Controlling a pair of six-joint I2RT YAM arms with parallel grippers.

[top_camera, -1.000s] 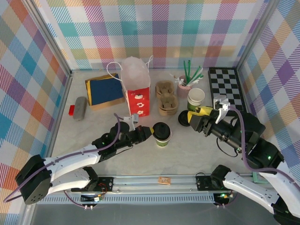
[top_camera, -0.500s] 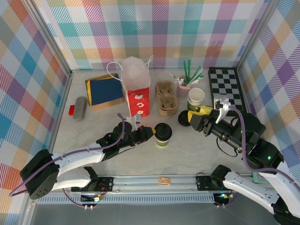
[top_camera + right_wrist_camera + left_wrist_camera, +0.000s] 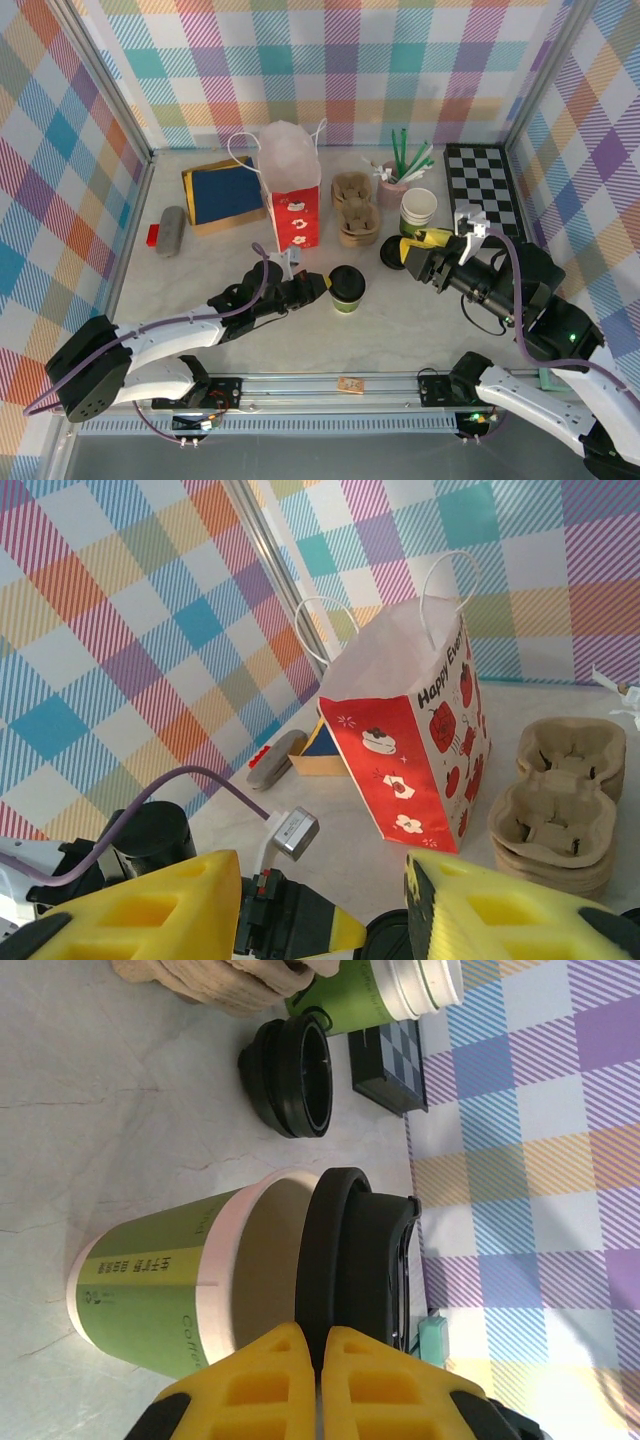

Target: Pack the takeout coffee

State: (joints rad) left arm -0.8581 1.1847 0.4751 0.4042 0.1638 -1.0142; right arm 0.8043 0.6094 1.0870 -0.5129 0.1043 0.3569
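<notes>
Yellow-fingered and hovering low over the pale marbled worktop, the left end effector is pointing rightward from the near left. We are seeing its two fingers pressed together with only a hairline between them. Their tips are sitting right at the rim of the round black plastic lid just above the small green paper cup with a cream upper band, the takeout coffee. We are seeing them hold the lid by that rim.

The takeout coffee is standing upright on the worktop near the middle, in front of the red paper bag with white handles. To the right and slightly farther back, the right end effector is hanging with its yellow fingers well apart, clamping nothing, and is facing left toward the bag.

Just beside it we are finding a loose black plastic lid lying hollow side up on the worktop. Behind that lid a lidless green-and-cream paper cup is standing. Farther back we are looking at a stack of brown moulded-pulp cup carriers just right of the upright bag, and at a pink pot of green straws.

A black-and-white chequered board is lying by the right wall. A flat blue-and-tan box is lying left of the bag, and a grey oblong object is resting nearest the left wall.
</notes>
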